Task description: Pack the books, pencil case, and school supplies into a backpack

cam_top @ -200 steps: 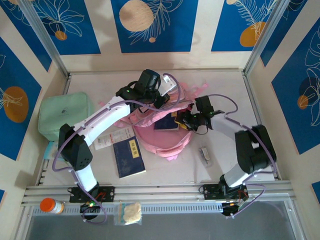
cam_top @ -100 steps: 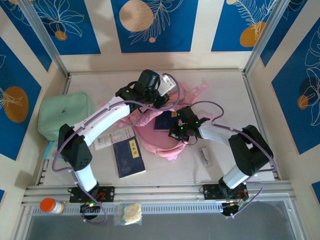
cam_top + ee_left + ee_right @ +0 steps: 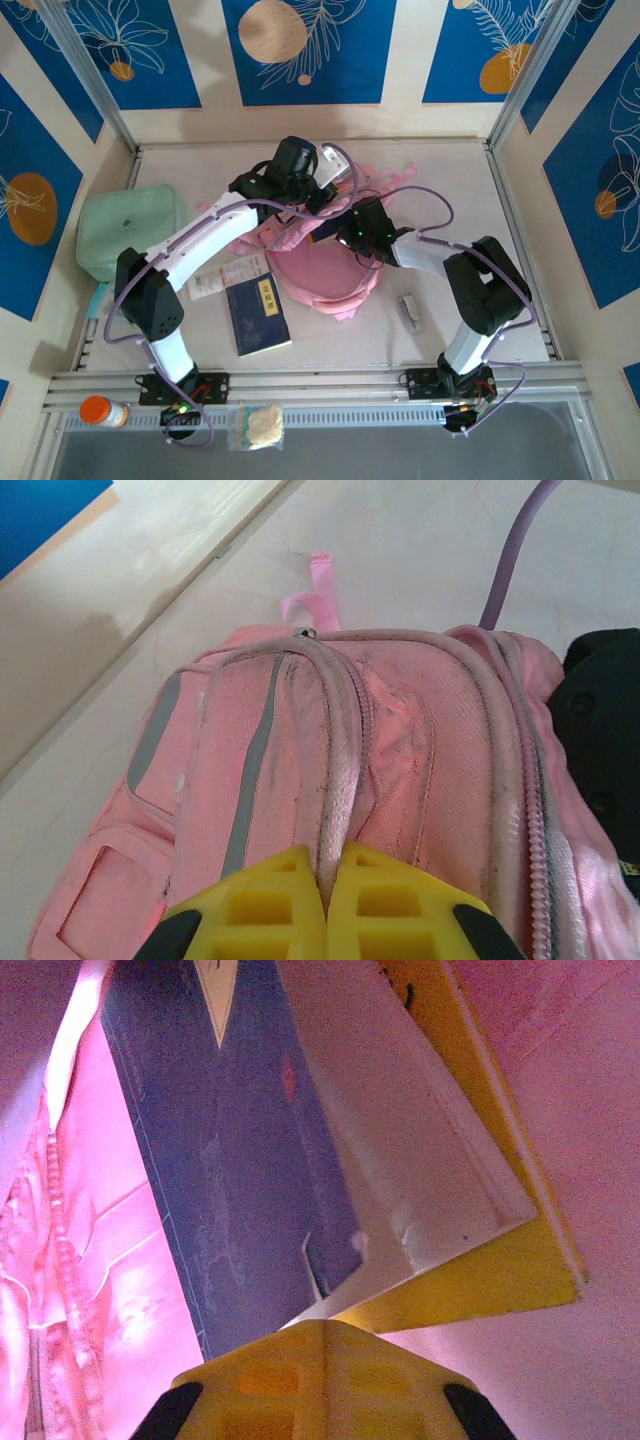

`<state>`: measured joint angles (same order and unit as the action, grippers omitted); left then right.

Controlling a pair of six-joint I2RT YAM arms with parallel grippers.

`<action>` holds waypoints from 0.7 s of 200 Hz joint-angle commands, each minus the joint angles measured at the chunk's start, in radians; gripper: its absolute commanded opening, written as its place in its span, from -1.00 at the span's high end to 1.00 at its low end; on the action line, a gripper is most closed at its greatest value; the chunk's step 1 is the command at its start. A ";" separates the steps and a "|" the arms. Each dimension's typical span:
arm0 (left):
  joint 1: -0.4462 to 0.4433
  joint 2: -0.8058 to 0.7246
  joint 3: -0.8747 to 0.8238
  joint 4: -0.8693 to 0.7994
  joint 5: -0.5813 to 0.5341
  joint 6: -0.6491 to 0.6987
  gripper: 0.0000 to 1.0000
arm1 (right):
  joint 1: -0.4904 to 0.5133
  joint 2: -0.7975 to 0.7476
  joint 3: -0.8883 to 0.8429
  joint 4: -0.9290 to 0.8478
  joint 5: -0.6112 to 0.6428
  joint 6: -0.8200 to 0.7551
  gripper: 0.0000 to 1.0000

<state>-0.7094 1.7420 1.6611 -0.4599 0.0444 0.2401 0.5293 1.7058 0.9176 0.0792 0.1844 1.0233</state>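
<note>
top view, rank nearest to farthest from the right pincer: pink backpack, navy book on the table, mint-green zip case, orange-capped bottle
1. soft pink backpack, right pincer at its opening
2. dark navy book, lying near-left
3. mint-green zip case, far left
4. orange-capped bottle, near-left corner
</note>
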 commanded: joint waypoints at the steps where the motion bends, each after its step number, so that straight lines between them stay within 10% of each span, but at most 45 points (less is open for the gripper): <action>1: -0.002 -0.058 0.021 0.066 0.022 -0.015 1.00 | 0.017 -0.009 0.030 0.030 0.026 0.003 0.98; 140: 0.011 -0.033 -0.208 0.110 0.124 -0.261 0.91 | 0.043 -0.776 -0.172 -0.530 0.006 -0.249 0.54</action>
<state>-0.7052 1.7298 1.5146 -0.3946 0.1093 0.0917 0.5934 0.9833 0.7006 -0.2501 0.2028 0.8597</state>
